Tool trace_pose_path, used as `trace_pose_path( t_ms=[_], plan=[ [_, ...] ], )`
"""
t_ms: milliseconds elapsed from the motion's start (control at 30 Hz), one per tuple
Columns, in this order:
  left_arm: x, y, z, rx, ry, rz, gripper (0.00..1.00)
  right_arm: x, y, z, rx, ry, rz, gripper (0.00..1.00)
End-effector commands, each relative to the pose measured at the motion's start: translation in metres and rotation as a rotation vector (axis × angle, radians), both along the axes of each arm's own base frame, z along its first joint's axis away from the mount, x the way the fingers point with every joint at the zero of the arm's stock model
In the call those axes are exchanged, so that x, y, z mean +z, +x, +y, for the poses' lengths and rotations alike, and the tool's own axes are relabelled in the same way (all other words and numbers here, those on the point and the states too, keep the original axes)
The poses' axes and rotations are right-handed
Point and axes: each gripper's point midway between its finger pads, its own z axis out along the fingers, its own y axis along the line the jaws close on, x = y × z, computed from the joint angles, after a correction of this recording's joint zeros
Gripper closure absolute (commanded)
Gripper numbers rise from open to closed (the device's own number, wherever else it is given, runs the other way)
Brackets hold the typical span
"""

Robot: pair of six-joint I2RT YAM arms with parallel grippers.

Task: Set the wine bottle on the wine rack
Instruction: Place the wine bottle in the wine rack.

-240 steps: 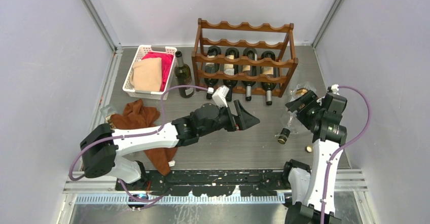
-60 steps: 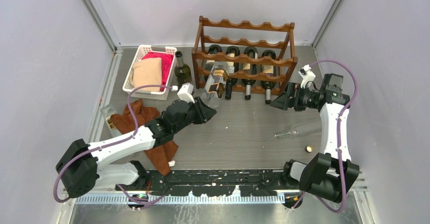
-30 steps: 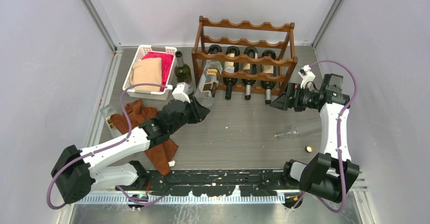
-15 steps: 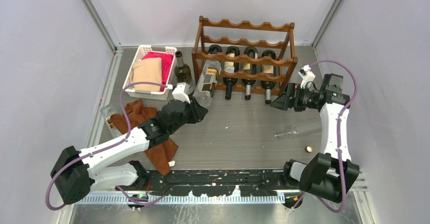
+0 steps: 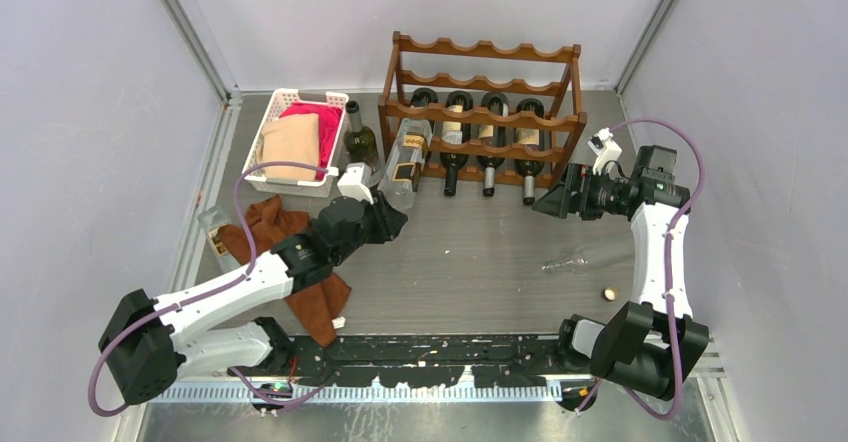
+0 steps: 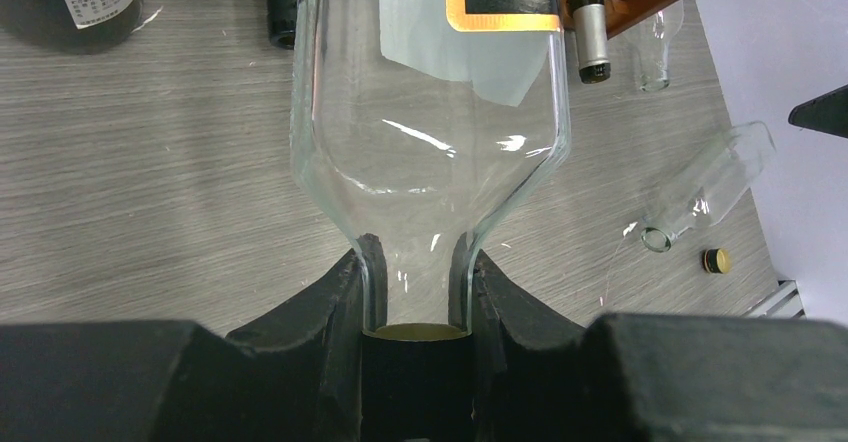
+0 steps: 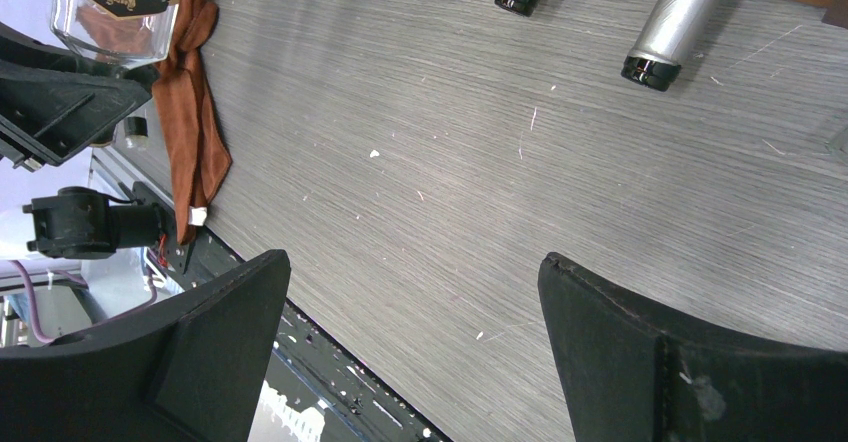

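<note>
The wine bottle (image 5: 404, 162) is clear glass with a black and gold label. My left gripper (image 5: 386, 214) is shut on its neck (image 6: 415, 287), and the body (image 6: 430, 102) points away from the fingers. Its far end reaches the left front of the wine rack (image 5: 487, 53), a dark reddish-brown rack with wavy rails; contact there is unclear. Several dark bottles (image 5: 490, 152) lie in the rack's lower tier. My right gripper (image 5: 553, 203) is open and empty, just right of the rack's front, over bare table (image 7: 410, 262).
A dark green bottle (image 5: 360, 143) stands between the rack and a white basket (image 5: 275, 107) of cloths. A brown cloth (image 5: 285, 237) lies under my left arm. A clear empty bottle (image 5: 590, 256) and a small cap (image 5: 607, 293) lie at the right.
The left gripper has closed on the wine bottle and moved left and toward the rack. The right arm has also moved.
</note>
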Motion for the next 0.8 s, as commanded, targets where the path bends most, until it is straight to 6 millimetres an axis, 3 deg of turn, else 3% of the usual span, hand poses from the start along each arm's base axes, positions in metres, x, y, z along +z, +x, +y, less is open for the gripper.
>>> trace_pose_path(
  t_ms=[0, 467, 767],
  plan=[
    [0.102, 0.022, -0.003, 0.058, -0.214, -0.251, 1.00, 0.018, 0.007, 0.000, 0.015, -0.012, -0.075, 0.00],
    [0.103, 0.038, -0.019, 0.051, -0.191, -0.249, 1.00, 0.019, 0.007, 0.000, 0.015, -0.013, -0.081, 0.00],
    [0.113, 0.057, -0.027, 0.064, -0.126, -0.306, 1.00, 0.019, 0.007, -0.001, 0.013, -0.017, -0.082, 0.00]
  ],
)
